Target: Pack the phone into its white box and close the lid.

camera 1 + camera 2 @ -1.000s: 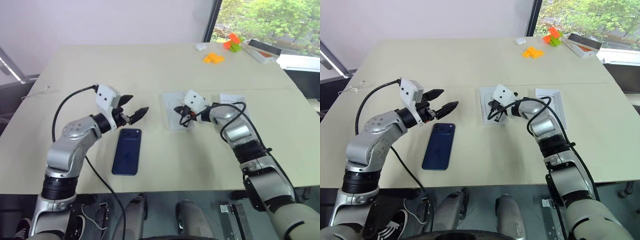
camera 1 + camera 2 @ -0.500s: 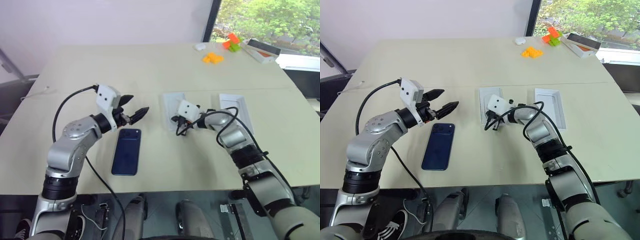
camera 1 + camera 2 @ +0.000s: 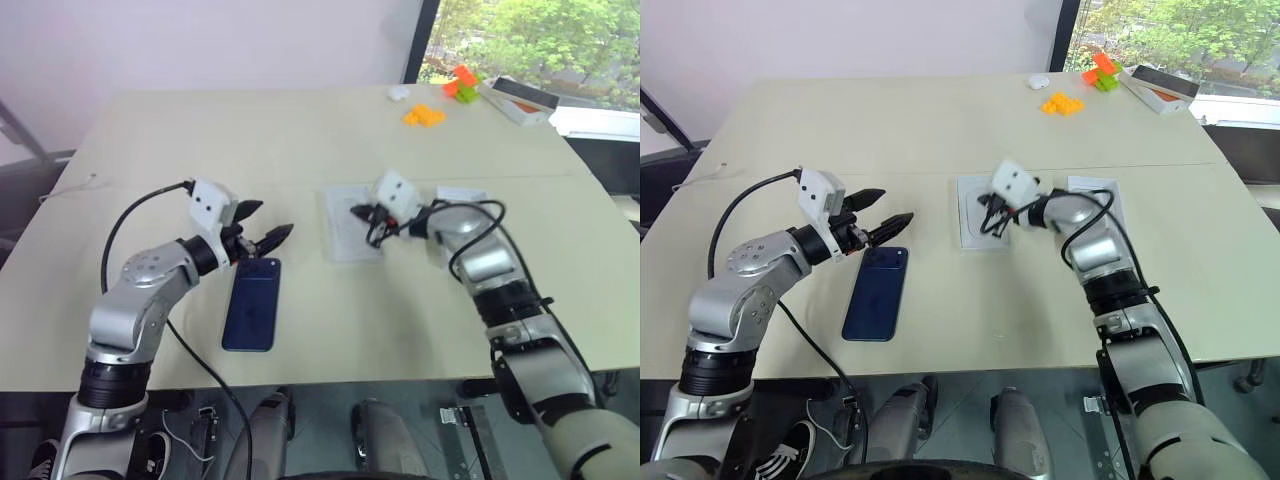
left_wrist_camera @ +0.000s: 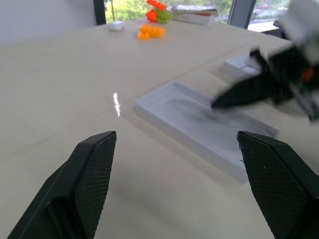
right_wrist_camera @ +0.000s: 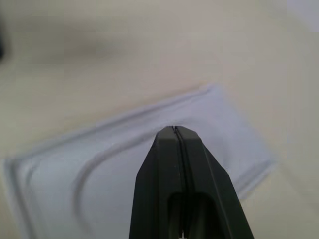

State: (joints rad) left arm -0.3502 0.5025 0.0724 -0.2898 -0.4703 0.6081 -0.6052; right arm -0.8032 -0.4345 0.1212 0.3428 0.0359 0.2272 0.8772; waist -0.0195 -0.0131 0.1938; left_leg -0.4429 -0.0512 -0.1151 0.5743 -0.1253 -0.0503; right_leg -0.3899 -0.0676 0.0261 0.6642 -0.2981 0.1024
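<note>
Dark blue glass is the main worry: the phone [image 3: 252, 303] lies flat on the pale worktop [image 3: 200, 140], glossy back up, camera cluster at its far end, with no edge raised for fingers to get under. The left tool [image 3: 270, 220] hangs just above that far end, at about 12 o'clock from the phone, its jaws spread wide and holding nothing. A pinch across the slim sides could skid the phone along the smooth surface or let it squirt out of the grip, and a steep descent could drive a fingertip into the glass.

At roughly 3 o'clock from the left tool, the right tool [image 3: 360, 212] is pressed fully shut and empty, poised over a thin white tray [image 3: 345, 240] with a curved hollow. Closed tips that low could nudge or drag this light piece askew. I cannot tell whether they touch it.

A second white piece, probably the white box [image 3: 452, 193], sits at 3 o'clock from the tray, largely covered by the right forearm. The forearm could knock it aside, and the phone could end up in the hollowed tray instead of the box, since the two look alike. I cannot pick out the lid, so closing may stall.

Orange blocks [image 3: 426, 116] at 1 o'clock sit well apart
</note>
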